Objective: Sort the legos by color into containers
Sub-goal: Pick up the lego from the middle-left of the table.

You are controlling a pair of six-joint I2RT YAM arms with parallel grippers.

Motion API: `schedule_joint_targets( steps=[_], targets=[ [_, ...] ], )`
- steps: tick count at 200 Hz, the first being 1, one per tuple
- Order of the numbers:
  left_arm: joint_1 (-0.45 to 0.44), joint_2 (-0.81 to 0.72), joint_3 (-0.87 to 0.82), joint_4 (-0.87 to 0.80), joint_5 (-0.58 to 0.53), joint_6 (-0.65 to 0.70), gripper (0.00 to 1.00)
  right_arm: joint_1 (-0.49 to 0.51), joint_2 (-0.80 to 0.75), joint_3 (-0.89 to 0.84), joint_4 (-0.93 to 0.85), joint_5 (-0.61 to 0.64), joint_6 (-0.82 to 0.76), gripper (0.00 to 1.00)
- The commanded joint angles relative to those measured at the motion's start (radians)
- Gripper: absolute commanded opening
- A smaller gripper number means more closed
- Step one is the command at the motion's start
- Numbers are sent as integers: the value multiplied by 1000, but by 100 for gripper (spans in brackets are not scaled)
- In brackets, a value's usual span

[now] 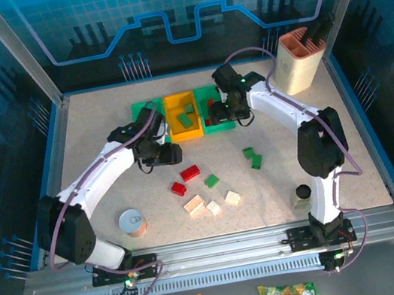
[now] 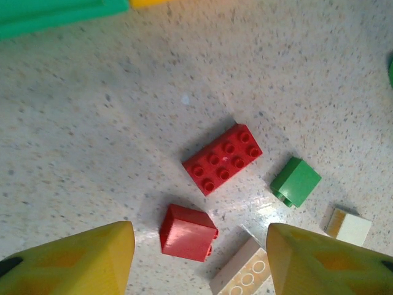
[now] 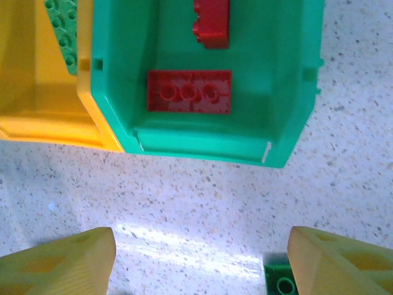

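Observation:
Three joined bins stand at the back: a left green bin (image 1: pixel 138 110), a yellow bin (image 1: pixel 174 106) and a right green bin (image 1: pixel 216 128). Loose legos lie mid-table: two red (image 1: pixel 190 172), three green (image 1: pixel 211 181) and several cream (image 1: pixel 193 205). My left gripper (image 1: pixel 168 154) hangs open above them, with a small red brick (image 2: pixel 187 232) between its fingers' line, a long red brick (image 2: pixel 222 158) beyond and a cream brick (image 2: pixel 242 278) beside. My right gripper (image 3: pixel 199 261) is open and empty just in front of the right green bin (image 3: pixel 202 147), which holds two red bricks (image 3: pixel 189 91).
The yellow bin (image 3: pixel 31 92) holds two green bricks (image 3: pixel 61 31). A green brick (image 3: pixel 281 284) lies by my right finger. A tin can (image 1: pixel 131 222) sits front left, a small black cup (image 1: pixel 302 191) front right, and a tall beige holder (image 1: pixel 296 61) back right.

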State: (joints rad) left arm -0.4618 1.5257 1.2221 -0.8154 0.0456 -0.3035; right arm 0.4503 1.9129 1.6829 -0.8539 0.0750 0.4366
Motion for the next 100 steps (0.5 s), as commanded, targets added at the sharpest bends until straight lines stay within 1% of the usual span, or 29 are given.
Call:
schedule_joint_targets(
  steps=[1, 37, 55, 100],
  targets=[
    [-38, 40, 20, -50, -42, -99, 61, -10, -64, -64, 16, 11, -7, 75],
    [-95, 89, -19, -51, -74, -238, 63, -22, -120, -158, 38, 8, -9, 75],
    [-117, 119, -30, -65, -97, -294, 65, -27, -135, -183, 42, 5, -12, 75],
    [-148, 163, -73, -74, -151, -377, 74, -34, -153, -225, 53, -2, -19, 75]
  ],
)
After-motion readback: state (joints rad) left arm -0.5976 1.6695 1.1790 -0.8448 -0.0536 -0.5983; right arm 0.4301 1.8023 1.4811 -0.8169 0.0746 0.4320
